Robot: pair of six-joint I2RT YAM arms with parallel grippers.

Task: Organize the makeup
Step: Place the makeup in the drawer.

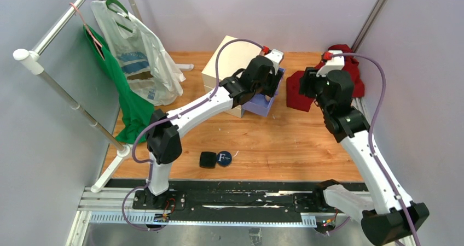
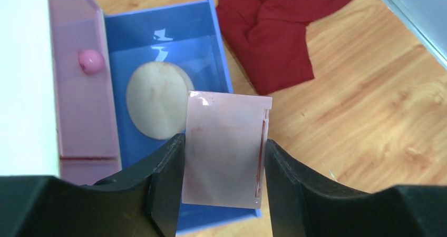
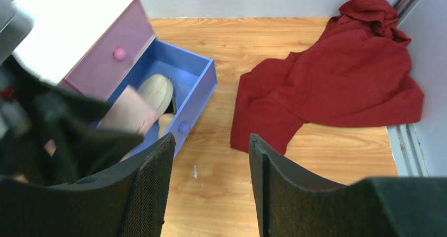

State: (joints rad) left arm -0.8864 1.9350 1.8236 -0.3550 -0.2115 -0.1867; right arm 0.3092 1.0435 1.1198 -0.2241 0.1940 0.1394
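My left tool [image 2: 224, 142] grips the pink square [image 2: 221, 121] over the open blue drawer [image 2: 158, 23] at the far side of the table [image 1: 284, 142], poised to drop it beside the beige round puff [image 2: 155, 97] (already inside). My right tool [image 3: 211, 142] hangs open and empty, to its right.

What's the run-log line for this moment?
left claw: shut on pink square over open blue drawer | right claw: open, empty

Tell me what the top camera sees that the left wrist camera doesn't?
Only the top camera: the black square compact, the round navy compact and the green cloth. Only the left wrist: the pink square pinched in the left gripper, and the beige puff inside the blue drawer. Both: that drawer and the red cloth.
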